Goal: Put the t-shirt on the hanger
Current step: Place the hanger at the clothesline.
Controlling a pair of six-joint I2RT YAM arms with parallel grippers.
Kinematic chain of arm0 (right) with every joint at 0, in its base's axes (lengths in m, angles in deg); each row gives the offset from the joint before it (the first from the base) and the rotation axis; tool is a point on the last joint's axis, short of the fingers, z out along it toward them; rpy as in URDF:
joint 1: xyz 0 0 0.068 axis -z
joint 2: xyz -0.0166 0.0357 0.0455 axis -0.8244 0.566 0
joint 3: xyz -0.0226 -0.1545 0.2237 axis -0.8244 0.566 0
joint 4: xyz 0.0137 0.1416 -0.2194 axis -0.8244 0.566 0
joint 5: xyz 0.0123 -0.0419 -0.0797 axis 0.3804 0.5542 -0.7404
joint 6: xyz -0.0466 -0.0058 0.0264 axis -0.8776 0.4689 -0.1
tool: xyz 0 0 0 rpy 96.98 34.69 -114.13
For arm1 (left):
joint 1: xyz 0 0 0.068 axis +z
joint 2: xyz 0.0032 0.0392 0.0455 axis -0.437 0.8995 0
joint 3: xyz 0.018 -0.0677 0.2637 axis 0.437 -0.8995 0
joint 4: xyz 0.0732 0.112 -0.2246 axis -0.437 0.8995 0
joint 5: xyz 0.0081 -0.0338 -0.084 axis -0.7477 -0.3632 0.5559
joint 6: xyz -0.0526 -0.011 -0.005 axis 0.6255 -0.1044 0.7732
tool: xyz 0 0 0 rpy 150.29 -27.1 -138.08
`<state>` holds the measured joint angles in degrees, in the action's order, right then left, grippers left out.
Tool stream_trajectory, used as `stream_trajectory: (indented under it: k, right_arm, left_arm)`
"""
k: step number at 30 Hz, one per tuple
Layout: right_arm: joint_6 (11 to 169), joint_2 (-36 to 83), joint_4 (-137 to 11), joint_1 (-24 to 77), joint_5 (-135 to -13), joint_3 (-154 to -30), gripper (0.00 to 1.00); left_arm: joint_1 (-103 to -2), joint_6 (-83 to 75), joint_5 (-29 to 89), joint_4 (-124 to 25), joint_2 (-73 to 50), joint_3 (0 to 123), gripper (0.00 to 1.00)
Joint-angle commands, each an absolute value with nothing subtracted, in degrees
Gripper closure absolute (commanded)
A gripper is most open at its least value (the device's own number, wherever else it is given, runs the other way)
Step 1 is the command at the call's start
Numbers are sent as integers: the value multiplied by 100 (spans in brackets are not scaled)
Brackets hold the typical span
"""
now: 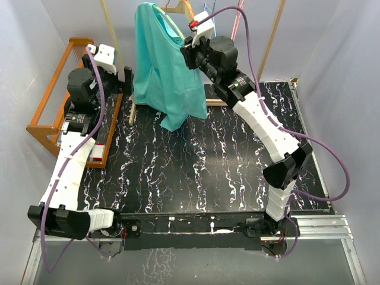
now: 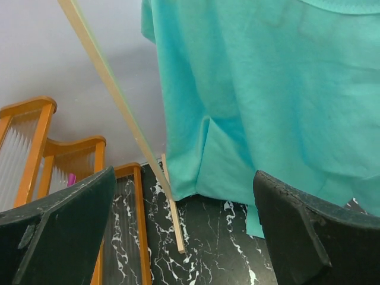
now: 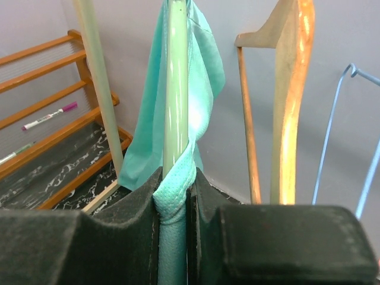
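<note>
The teal t-shirt (image 1: 165,74) hangs from the rail at the back of the table, its lower edge just above the black marbled top. The pale mint hanger (image 3: 176,89) runs up through the cloth, and in the top view only a thin arc of the hanger (image 1: 170,24) shows at the collar. My right gripper (image 3: 175,190) is shut on a rolled edge of the t-shirt (image 3: 205,65), pinched against the hanger's bar. My left gripper (image 2: 184,237) stands wide open to the shirt's left with nothing between its fingers. From above, the left gripper (image 1: 126,82) is beside the shirt's left edge.
An orange wooden rack (image 1: 50,98) stands at the left with a marker (image 3: 47,117) on it. A thick orange wooden hanger (image 3: 291,101) and a blue wire hanger (image 3: 338,130) hang right of the shirt. Slim wooden posts (image 2: 113,95) (image 1: 271,41) hold the rail.
</note>
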<state>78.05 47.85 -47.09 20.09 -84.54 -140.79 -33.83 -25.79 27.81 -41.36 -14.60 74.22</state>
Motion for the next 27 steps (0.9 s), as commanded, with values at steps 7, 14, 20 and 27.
stream_trajectory:
  k: [7,14,20,27]
  right_arm:
    - [7686,3978,-5049,1877,-8687,-14126,92]
    - [7723,3518,-4873,1871,-8689,-14025,92]
    - [7750,3430,-4696,1872,-8600,-14035,92]
    - [7686,3318,-4698,1875,-8655,-13765,92]
  left_arm:
    - [-2961,-2299,3611,-5821,-827,5827,6]
    - [-2895,-1555,4481,-7362,271,5456,8]
    - [-2883,-1015,5049,-8611,832,5386,8]
    - [-2864,-264,5698,-9737,966,5280,8]
